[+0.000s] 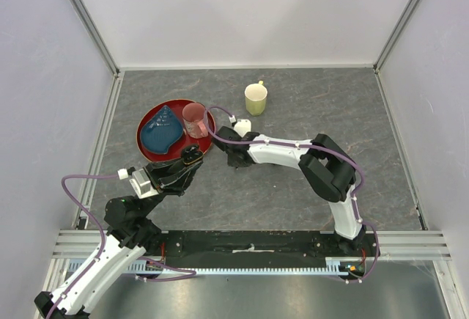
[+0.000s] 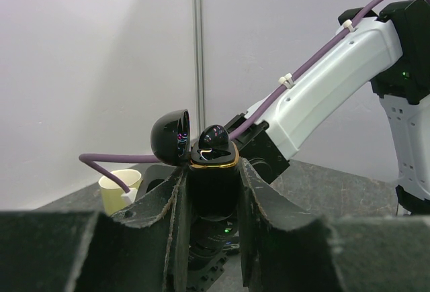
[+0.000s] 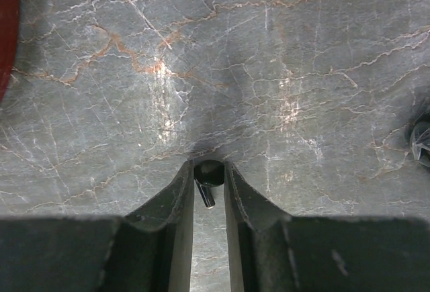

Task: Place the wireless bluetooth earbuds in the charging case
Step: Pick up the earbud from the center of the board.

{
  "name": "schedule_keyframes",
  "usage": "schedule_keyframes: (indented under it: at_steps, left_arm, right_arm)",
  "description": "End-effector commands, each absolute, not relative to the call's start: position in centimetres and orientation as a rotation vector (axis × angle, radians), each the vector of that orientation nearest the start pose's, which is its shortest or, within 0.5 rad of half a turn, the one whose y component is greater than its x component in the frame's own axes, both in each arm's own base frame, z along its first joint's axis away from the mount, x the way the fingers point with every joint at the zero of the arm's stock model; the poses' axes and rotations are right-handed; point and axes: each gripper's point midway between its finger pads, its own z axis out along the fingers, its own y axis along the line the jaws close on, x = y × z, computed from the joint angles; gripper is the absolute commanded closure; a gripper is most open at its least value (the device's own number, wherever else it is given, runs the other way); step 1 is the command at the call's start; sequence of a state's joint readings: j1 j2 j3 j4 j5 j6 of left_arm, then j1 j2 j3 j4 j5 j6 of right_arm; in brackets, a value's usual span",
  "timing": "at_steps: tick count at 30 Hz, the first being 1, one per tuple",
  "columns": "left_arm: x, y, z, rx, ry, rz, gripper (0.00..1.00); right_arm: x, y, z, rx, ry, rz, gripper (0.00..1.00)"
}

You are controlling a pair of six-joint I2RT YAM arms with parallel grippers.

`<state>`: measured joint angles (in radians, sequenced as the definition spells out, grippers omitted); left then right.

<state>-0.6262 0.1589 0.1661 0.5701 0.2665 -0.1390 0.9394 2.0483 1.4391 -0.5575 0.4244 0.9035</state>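
Observation:
My left gripper (image 1: 192, 156) is shut on the charging case (image 2: 213, 184), a black body with a gold rim, held upright by the red tray. Its glossy lid (image 2: 171, 137) hangs open to the left, and one black earbud (image 2: 215, 137) sits in the top. My right gripper (image 3: 208, 166) points down at the grey table, just right of the case in the top view. A tiny black earbud (image 3: 209, 173) with a short stem lies between its fingertips, and both fingers touch it. In the top view that earbud is hidden under the right gripper (image 1: 236, 159).
A red round tray (image 1: 146, 143) at the left holds a blue leaf-shaped dish (image 1: 163, 132) and a pink cup (image 1: 195, 119). A yellow mug (image 1: 256, 100) stands behind the right gripper. White walls with metal rails enclose the table.

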Motion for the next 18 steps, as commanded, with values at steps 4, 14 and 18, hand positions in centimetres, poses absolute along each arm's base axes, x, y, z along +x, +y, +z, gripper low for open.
schedule_keyframes:
  at_steps: [4,14,18]
  left_arm:
    - [15.6,-17.3,32.8,0.481,0.899,-0.802,0.98]
    - [15.6,-17.4,32.7,0.479,0.904,-0.815,0.98]
    - [15.7,-17.5,32.6,0.476,0.911,-0.819,0.98]
  right_arm:
    - [30.5,33.6,5.0,0.122,2.439,0.219,0.89]
    - [25.4,30.6,1.8,-0.021,2.662,0.120,0.89]
    - [23.6,29.7,1.7,-0.018,2.706,0.156,0.88]
